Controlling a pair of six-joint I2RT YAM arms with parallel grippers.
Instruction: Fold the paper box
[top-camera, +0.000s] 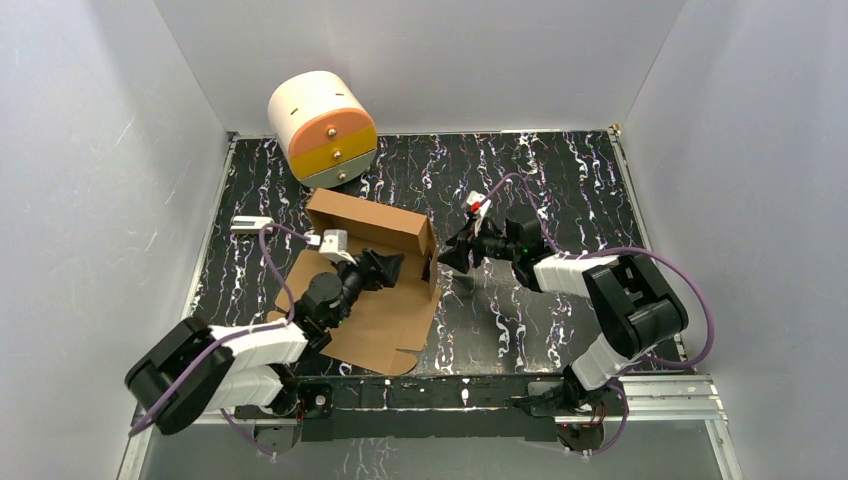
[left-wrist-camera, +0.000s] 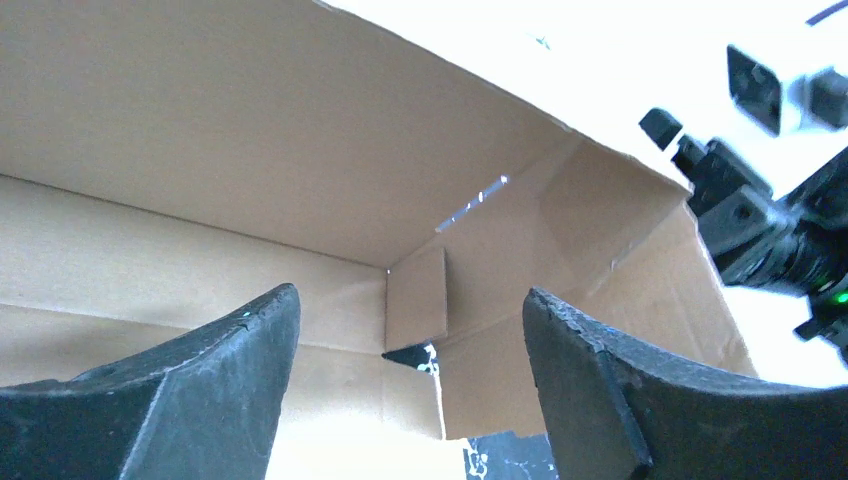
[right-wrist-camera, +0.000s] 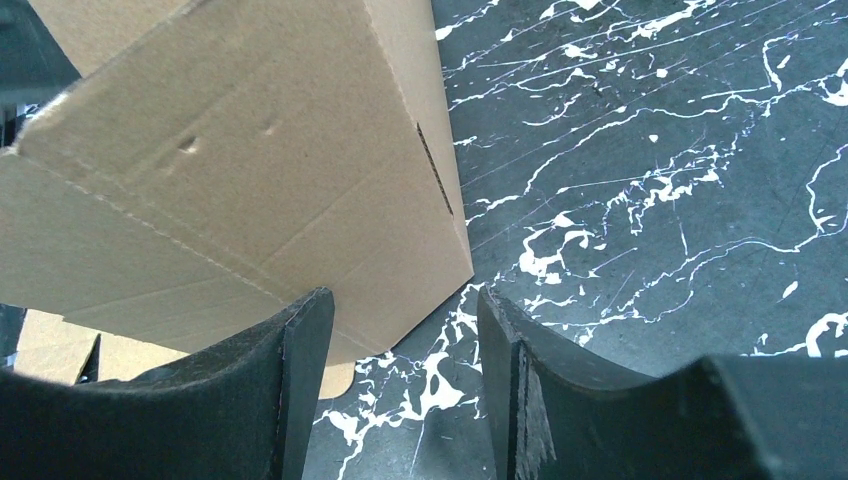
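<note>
Left tool (top-camera: 392, 266), spread and empty, sits inside the paper box (top-camera: 365, 222); right tool (top-camera: 447, 258), spread and empty, stands outside the wall facing the bench's (top-camera: 560, 180) right edge.

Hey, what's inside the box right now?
The open left hand reaches into the box. Around it only bare cardboard, a tucked corner flap and a slit show. Whatever lies under the hand is hidden.

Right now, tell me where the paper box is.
Top view: the paper box lies left of centre, just in front of the cream cabinet, the left tool inside it and the right tool at its right wall.
</note>
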